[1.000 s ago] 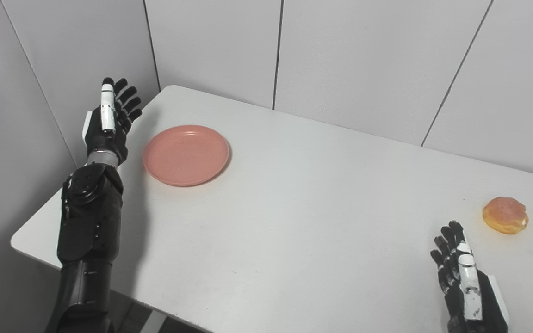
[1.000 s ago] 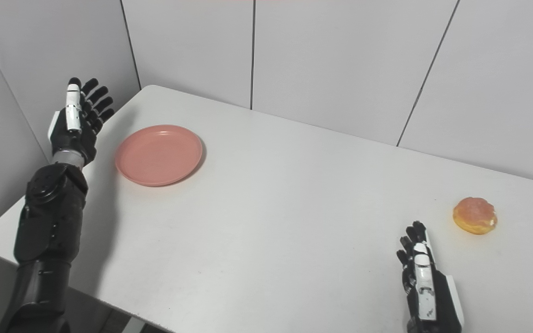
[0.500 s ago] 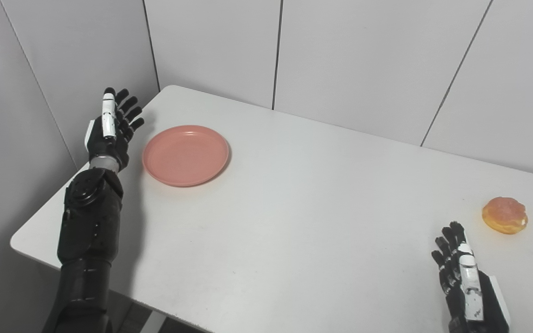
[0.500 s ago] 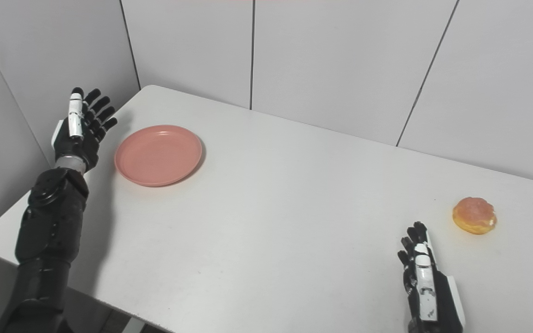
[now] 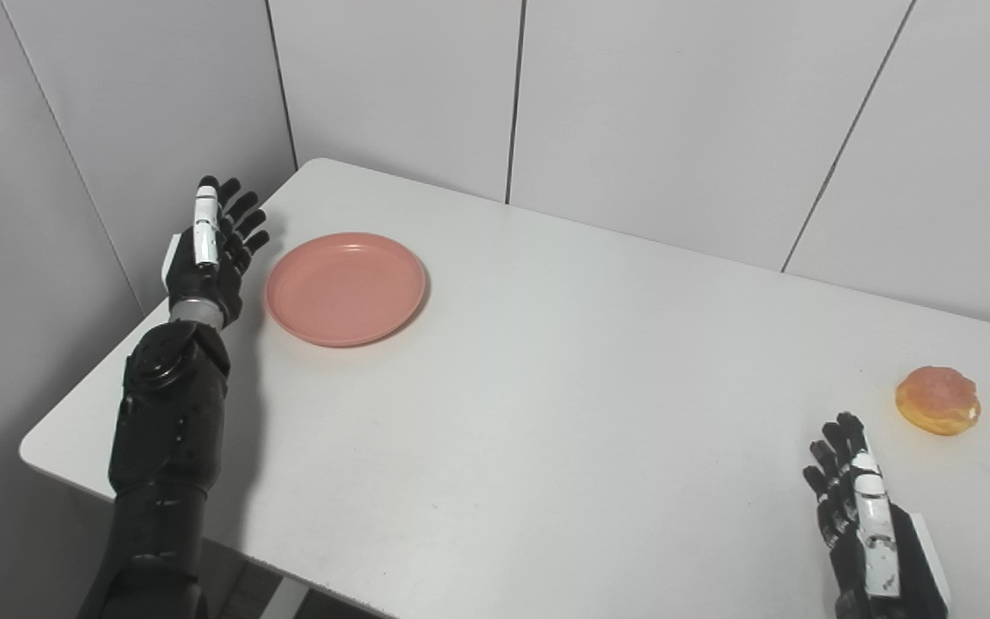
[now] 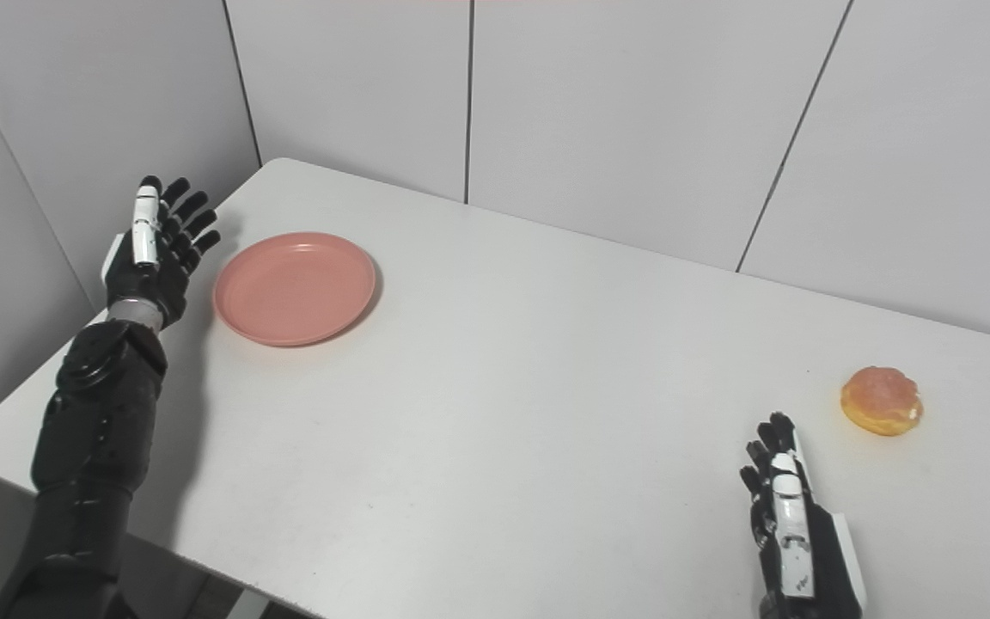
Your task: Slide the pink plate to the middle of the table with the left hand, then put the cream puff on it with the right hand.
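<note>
Left eye view shows the left hand (image 5: 207, 249) lower and a little nearer the plate than 1 second ago, when its fingertips stood higher against the grey wall; the arm has come down toward the tabletop. It is empty, fingers spread and pointing upward, just beside the left rim of the round pink plastic plate (image 5: 345, 288) but not touching it. The plate has not shifted since the earlier frames and lies flat near the far left corner of the white rectangular table (image 5: 546, 413), not at the middle. The right hand (image 5: 869, 524) has stayed practically in place; it is empty too, fingers extended and apart, near the front right of the table. The round golden cream puff with pinkish glaze (image 5: 938, 400) sits unmoved near the right side, just beyond and to the right of the right hand, apart from it. Count: 1 plate, 1 cream puff, 2 hands. The wide middle of the table between plate and cream puff is bare. The plate lies close to the table's left edge and rounded far corner; grey wall panels (image 5: 650, 112) stand directly behind the far edge and along the left side.
</note>
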`<state>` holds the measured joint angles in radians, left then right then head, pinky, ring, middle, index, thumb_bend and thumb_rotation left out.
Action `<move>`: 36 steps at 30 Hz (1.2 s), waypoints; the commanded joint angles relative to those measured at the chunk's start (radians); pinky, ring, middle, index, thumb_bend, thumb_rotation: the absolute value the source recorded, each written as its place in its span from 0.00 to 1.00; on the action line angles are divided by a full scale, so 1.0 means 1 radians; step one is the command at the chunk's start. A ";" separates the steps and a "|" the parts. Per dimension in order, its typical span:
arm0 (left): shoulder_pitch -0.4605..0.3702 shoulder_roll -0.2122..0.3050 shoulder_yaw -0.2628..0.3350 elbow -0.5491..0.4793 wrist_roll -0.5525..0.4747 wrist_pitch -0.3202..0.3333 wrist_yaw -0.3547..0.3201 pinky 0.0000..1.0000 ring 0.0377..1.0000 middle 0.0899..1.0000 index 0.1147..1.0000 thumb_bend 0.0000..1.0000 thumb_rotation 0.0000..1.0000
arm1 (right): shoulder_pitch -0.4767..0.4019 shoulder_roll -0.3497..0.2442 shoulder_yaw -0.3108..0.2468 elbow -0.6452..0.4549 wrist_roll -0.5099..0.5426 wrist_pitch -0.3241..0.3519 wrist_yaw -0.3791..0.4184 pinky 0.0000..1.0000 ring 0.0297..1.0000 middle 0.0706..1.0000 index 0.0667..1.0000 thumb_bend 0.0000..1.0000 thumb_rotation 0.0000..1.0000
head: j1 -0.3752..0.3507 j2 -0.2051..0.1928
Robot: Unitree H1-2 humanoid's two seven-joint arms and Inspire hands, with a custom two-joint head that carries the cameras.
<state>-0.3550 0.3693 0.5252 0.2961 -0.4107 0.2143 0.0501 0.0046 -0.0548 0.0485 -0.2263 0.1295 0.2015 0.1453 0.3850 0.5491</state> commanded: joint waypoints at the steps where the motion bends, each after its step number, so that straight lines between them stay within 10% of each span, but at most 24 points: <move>1: -0.040 0.032 0.003 -0.011 -0.005 -0.047 -0.012 0.90 0.89 0.88 0.86 0.37 1.00 | -0.018 -0.001 -0.002 -0.038 0.005 -0.022 0.003 1.00 1.00 1.00 1.00 0.13 1.00 | 0.001 0.001; 24: -0.075 0.056 -0.004 0.293 -0.031 -0.192 -0.100 0.88 0.87 0.87 0.85 0.37 0.99 | -0.018 0.000 -0.003 -0.047 0.013 -0.013 0.001 1.00 1.00 1.00 1.00 0.14 1.00 | -0.005 0.015; 36: -0.048 0.006 -0.050 0.239 -0.027 -0.160 -0.098 0.92 0.92 0.91 0.89 0.40 1.00 | -0.018 0.002 -0.001 -0.048 0.005 -0.013 -0.004 1.00 1.00 1.00 1.00 0.16 1.00 | -0.011 0.023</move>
<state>-0.3926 0.3861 0.4877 0.5508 -0.4419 0.0400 -0.0480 0.0045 -0.0545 0.0491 -0.2317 0.1299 0.2018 0.1423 0.3728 0.5706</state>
